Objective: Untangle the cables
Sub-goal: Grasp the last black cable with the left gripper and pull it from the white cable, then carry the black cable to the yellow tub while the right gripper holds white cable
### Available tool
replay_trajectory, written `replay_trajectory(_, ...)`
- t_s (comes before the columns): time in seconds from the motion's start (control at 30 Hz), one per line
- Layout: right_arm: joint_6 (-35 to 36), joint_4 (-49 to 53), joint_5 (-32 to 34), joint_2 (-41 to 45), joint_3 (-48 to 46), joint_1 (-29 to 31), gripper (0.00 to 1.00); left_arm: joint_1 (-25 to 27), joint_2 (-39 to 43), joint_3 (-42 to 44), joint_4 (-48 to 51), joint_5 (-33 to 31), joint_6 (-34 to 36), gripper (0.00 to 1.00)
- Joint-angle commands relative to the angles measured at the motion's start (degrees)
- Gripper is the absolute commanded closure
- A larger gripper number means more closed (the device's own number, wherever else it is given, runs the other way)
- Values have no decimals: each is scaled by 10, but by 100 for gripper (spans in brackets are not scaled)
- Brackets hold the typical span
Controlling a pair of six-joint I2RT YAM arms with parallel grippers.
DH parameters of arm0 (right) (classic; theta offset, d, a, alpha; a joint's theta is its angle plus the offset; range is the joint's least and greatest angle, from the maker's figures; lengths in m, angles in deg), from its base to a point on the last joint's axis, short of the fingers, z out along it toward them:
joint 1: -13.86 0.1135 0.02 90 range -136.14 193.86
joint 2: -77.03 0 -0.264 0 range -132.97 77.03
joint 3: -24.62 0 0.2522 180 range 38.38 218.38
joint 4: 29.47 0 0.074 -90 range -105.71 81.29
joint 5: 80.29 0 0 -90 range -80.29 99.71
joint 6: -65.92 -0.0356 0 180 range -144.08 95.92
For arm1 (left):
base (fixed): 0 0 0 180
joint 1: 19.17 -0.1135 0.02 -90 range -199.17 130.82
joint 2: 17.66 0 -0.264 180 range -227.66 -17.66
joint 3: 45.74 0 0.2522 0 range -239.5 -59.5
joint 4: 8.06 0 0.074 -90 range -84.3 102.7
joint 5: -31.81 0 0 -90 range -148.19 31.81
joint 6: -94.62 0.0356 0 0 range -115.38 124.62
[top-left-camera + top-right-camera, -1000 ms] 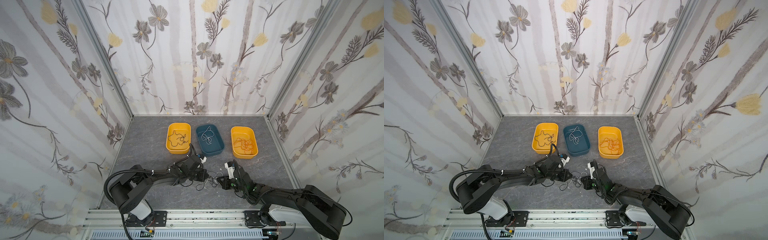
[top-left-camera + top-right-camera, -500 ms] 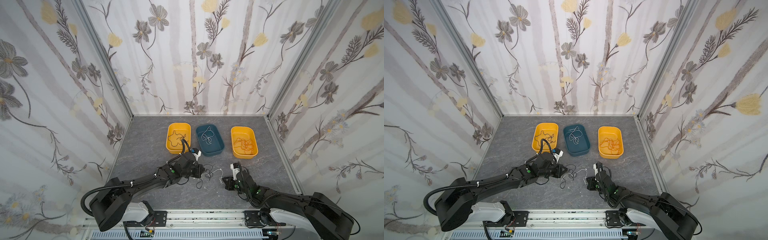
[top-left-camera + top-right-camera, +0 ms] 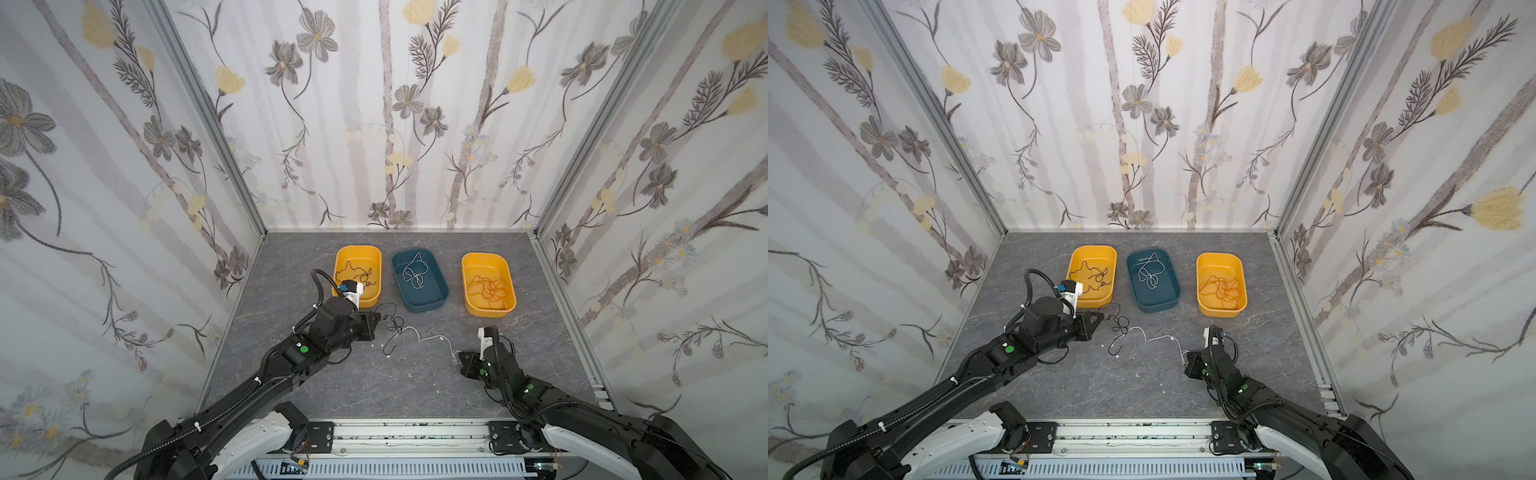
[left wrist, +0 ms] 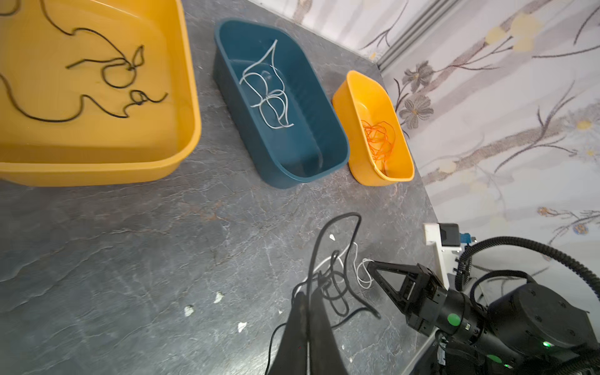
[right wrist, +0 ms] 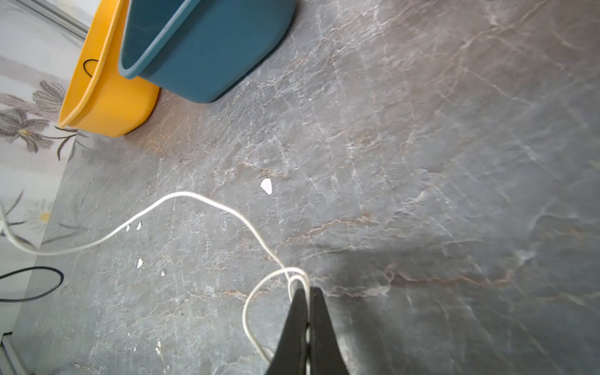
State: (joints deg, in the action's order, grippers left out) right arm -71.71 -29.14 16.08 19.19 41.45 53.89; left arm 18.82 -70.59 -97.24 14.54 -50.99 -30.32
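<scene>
**Both grippers pinched on the tangle's two cables**

L gripper (image 4: 308, 302): jaws closed tight on black cable (image 4: 337, 227), which loops off the tips in a loose knot on the grey table (image 3: 374, 386). R gripper (image 5: 308, 292): jaws closed too, pinching a loop of white cable (image 5: 194, 198). White cable runs across the table btwn the two grippers, its far end mixed in w/ the black loops just beside L gripper. Grippers sit well apart.

L gripper is just in front of left yellow bin (image 3: 358, 247), w/ binned black cables (image 3: 353, 274) inside. Blue bin (image 3: 422, 306) in the middle holds binned white cable (image 3: 413, 276). Right yellow bin (image 3: 490, 312) holds orange cables (image 3: 490, 289). White flecks (image 5: 266, 186) dot the table.
</scene>
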Motion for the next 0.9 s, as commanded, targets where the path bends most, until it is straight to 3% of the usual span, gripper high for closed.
replay_trajectory(0.0, -22, 18, 11, 25, -5, -15, 100, -19, 23, -9, 34, -27, -6, 100)
replay_trajectory(0.27, -51, 43, 15, 96, -28, -53, 100, -71, 46, -52, 97, -62, 4, 100)
replay_trajectory(0.53, -71, 46, 14, 113, -34, -72, 100, -122, 29, -111, 155, -103, 21, 100)
replay_trajectory(0.87, -47, 27, -25, 111, -29, -74, 100, -147, -40, -165, 121, -77, 48, 100)
